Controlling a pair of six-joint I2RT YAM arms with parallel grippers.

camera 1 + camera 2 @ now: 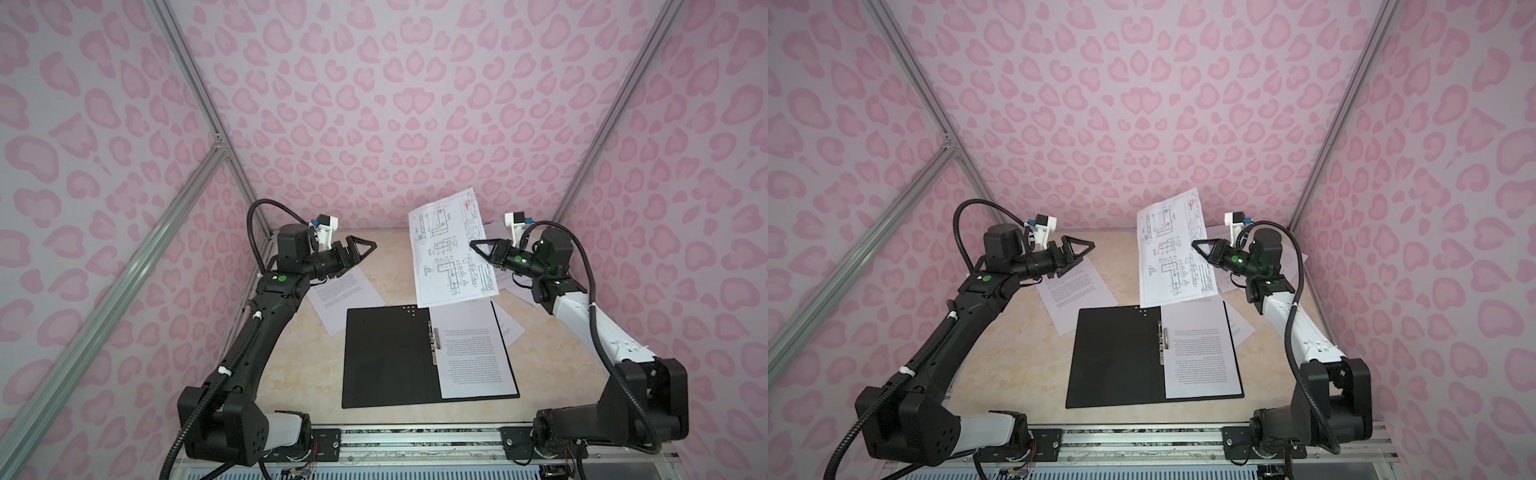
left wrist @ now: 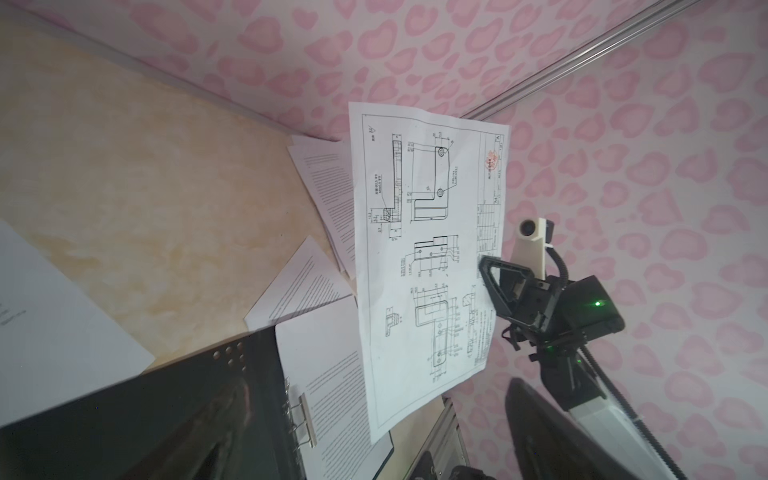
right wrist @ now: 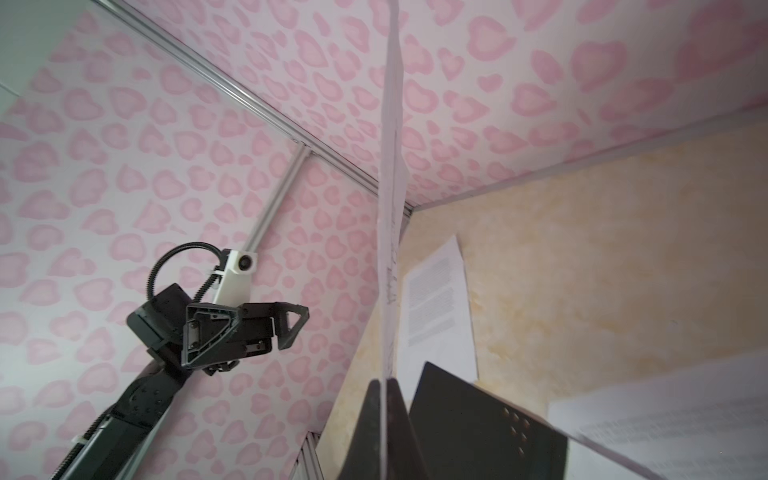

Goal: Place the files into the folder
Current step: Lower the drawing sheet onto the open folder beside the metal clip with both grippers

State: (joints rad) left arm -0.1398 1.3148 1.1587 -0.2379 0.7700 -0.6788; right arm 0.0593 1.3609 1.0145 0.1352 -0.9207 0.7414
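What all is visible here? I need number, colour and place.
folder: one, black inside, open at table centre.
metal clip: one, silver, on folder spine.
text sheet: one, white, in folder's right half.
drawing sheet: one, white, held in the air beyond the folder.
loose text sheets: several, white, on table both sides of folder.
table: one, beige, under everything.
left gripper: one, black, fingers open, over a left sheet.
right gripper: one, black, fingers shut on drawing sheet.

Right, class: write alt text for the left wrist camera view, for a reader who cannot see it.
The right gripper pinches the edge of a line-drawing sheet, holding it upright over the table. An open folder, black inside, holds a text sheet beside its metal clip; other loose sheets lie nearby.
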